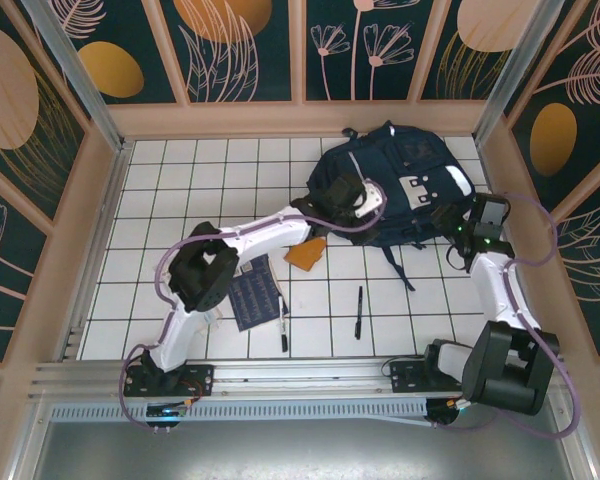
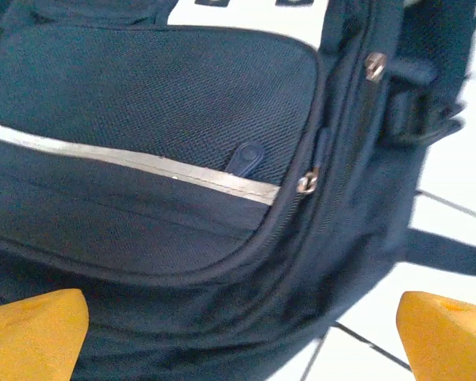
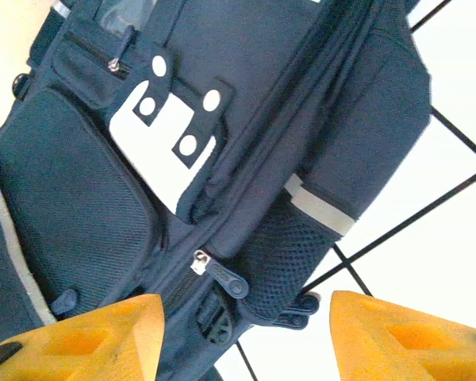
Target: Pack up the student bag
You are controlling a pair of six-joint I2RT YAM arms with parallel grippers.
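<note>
Opening the bag looks to be the step in hand, since the items still lie loose and the zips in view look closed. On the white tiled bench (image 1: 180, 170), from the left, lie a dark patterned flat booklet (image 1: 250, 290), a black-and-white marker (image 1: 283, 322), a tan flat card (image 1: 307, 252) and a slim black pen (image 1: 359, 312). The card lies nearest the bag.

The yellow left fingers (image 2: 32, 333) are spread and empty over the large navy-blue fabric backpack (image 1: 410, 185), which lies at the far right of the bench. A small metal zip pull (image 2: 305, 182) shows ahead of them. The right fingers (image 3: 103, 337), likewise released, hover at the bag's right flank near a dark zip tab (image 3: 226, 278).

Recommendation: one side pins the fabric while the other draws a pull along its seam.

Clearance: there are open tiles to the left and on the near side. The beige right wall (image 1: 525, 200) and the far wall crowd the bag.
</note>
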